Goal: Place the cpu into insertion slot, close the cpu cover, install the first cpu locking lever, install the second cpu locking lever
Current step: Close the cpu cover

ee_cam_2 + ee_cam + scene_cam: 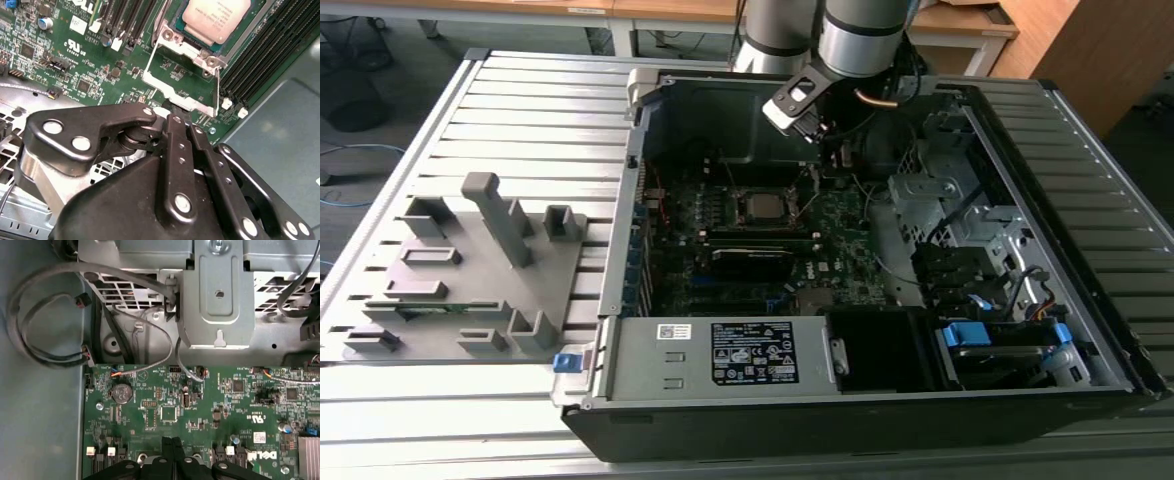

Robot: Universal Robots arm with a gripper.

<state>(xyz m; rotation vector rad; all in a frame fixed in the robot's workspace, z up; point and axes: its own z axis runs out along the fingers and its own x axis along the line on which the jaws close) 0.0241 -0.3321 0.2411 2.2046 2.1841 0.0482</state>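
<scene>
Because my own black linkage fills the foreground of the second wrist view, the gripper (177, 116) hides the stretch of board right under it. Its fingers (175, 145) lie drawn together with barely a slit between them. Their tips sit against the near edge of the cpu cover (182, 96), but I cannot tell whether that edge is nipped between them or only touched.

The cpu (215, 15) is cut off by the picture's edge, so I see just part of it. It is a flat plate of dull silver-grey metal, lying seated in the insertion slot (172, 36). The cover is a thin silver frame with a large square window. It stands raised off the slot, hinged at the cpu's side, and the green motherboard (100, 65) shows through the window.

In the exterior view my arm (861, 35) reaches down into the open computer case (630, 200) on the slatted bench (520, 110). There the slot and chip are small and hard to read. A grey fixture (454, 270) lies on the bench to the exterior view's left of the case.
</scene>
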